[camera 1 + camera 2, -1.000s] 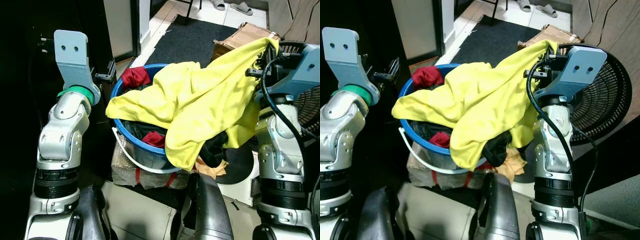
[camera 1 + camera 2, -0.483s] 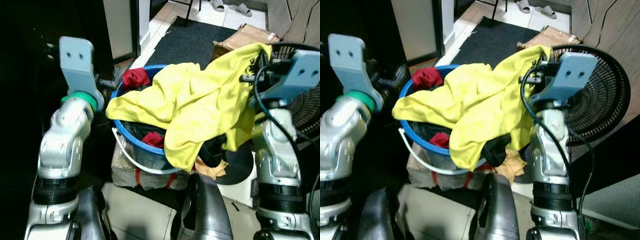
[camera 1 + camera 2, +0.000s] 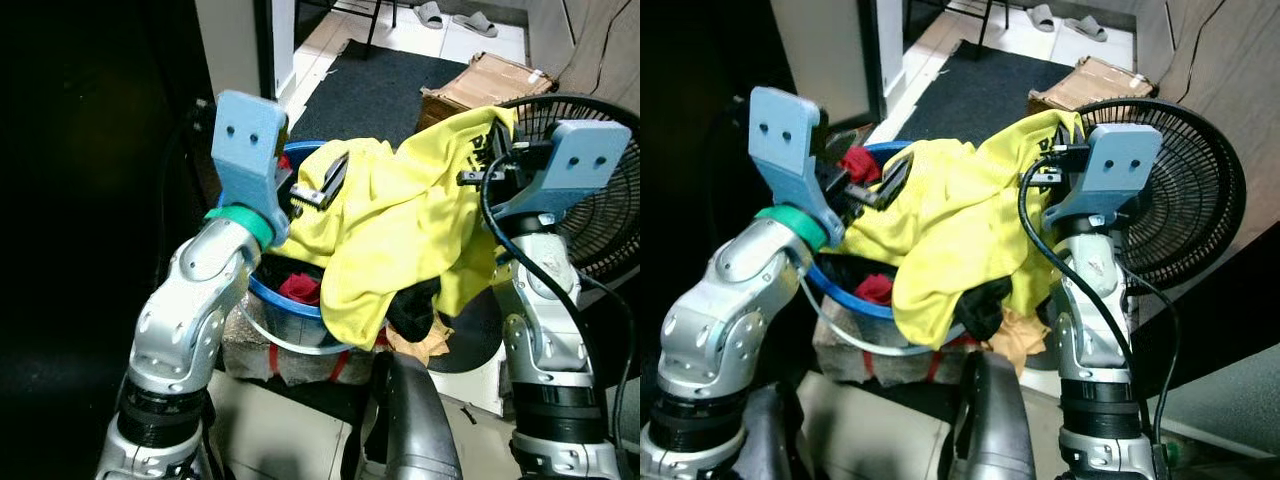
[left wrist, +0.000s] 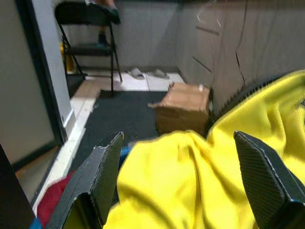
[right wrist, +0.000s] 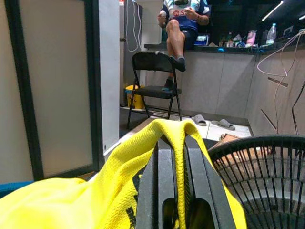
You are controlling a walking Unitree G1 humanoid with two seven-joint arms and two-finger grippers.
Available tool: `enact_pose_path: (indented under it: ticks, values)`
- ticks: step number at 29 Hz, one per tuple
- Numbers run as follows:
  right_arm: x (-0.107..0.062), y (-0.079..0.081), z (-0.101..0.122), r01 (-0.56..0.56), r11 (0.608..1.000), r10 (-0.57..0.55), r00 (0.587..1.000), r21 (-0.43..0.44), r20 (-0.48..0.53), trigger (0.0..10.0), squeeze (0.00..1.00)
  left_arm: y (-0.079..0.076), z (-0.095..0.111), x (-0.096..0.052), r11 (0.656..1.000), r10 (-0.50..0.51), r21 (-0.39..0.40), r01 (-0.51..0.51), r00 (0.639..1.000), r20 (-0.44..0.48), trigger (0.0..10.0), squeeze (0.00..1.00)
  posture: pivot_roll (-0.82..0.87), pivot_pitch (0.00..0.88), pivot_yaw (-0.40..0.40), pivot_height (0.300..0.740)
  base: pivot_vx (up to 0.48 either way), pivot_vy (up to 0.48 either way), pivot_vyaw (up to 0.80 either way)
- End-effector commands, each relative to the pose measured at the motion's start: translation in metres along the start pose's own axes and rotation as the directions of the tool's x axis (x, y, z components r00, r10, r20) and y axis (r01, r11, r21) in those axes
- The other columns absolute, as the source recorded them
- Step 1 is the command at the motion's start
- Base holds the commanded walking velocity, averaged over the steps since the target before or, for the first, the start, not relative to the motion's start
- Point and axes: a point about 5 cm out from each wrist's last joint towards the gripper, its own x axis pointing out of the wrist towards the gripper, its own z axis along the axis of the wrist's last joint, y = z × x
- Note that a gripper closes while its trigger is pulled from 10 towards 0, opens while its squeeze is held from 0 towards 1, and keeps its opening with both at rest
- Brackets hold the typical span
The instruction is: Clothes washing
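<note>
Yellow shirt [image 3: 400, 235] drapes over blue bucket [image 3: 262, 295] of clothes at frame centre, black fan [image 3: 1185, 190] at 3 o'clock of it. Right gripper [image 5: 178, 176] clenched on the shirt's top edge (cloth humped over both fingers), holding it up at 2 o'clock of the bucket. Left gripper [image 3: 322, 185] at 11 o'clock over the bucket rim, fingers spread wide, nothing held.

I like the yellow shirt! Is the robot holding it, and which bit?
Yes. The right gripper is shut on the yellow shirt, pinching a fold at its raised edge. The left gripper is open above it, holding nothing.
</note>
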Motion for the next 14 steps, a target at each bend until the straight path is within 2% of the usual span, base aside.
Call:
enact_pose_path:
  ticks: [1,14]
  values:
    - [-0.001,0.001,0.002,-0.002,1.0,0.002,1.0,-0.001,0.005,10.0,0.0,-0.001,0.001,0.0,1.0,-0.01,0.002,0.01,1.0,0.005,10.0,0.0,0.01,0.088,-0.001,0.58,0.0,0.0,0.0]
    - [-0.001,0.002,0.001,-0.002,1.0,0.002,1.0,0.005,-0.002,10.0,0.0,0.009,-0.001,-0.001,0.999,0.049,0.016,-0.049,0.999,-0.017,10.0,0.0,0.01,0.088,-0.002,0.635,0.0,0.0,0.0]
